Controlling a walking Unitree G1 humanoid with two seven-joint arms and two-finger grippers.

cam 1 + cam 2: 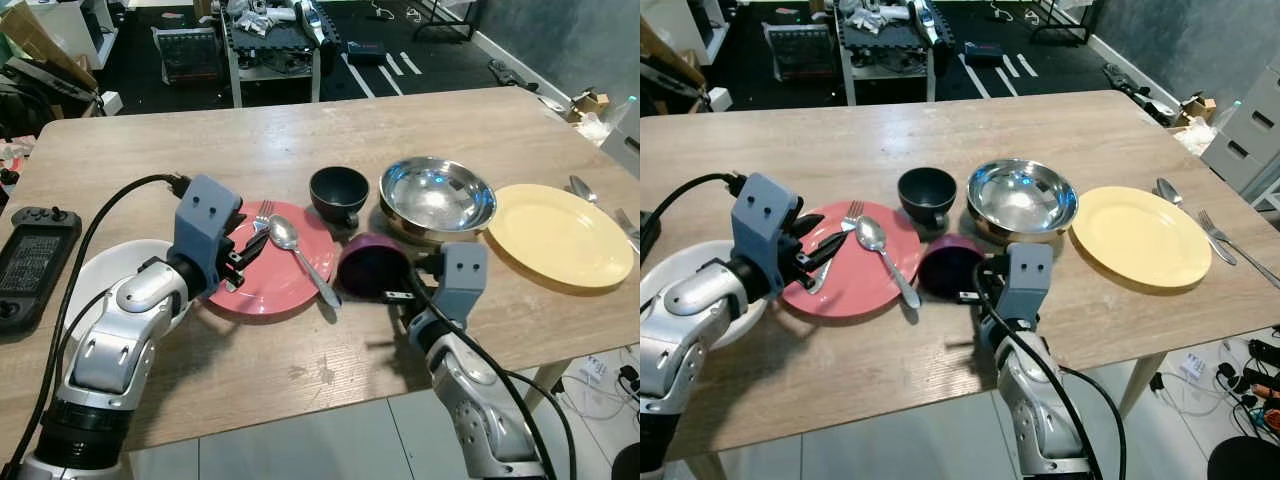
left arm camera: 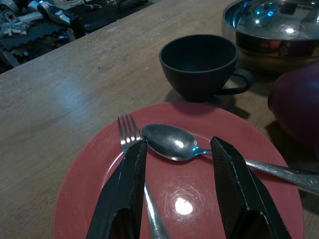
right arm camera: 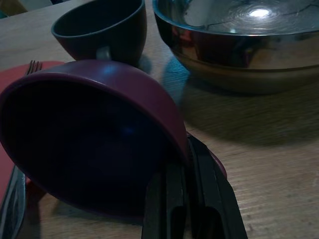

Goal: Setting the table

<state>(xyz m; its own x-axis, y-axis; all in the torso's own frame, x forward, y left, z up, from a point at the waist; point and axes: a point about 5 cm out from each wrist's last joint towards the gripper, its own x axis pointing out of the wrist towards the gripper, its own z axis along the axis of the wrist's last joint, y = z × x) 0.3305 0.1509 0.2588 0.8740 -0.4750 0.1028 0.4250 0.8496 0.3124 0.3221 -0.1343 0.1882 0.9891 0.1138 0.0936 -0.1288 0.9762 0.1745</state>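
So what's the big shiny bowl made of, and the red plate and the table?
The bowl looks like polished metal, probably steel: it mirrors lights and surroundings. The red plate has a smooth, slightly glossy face with a small glint in the left wrist view; ceramic or plastic, I can't tell which. The table shows pale wood grain, though it may be a printed laminate.

The wooden desk [image 1: 300,140] carries a red plate [image 1: 275,265], a dark cup [image 1: 338,192], a steel bowl [image 1: 437,195] and a yellow plate [image 1: 558,235]. A white bowl [image 1: 105,275] and a black controller [image 1: 30,262] lie at its left; a spoon [image 1: 1180,205] and a fork [image 1: 1232,240] lie right.
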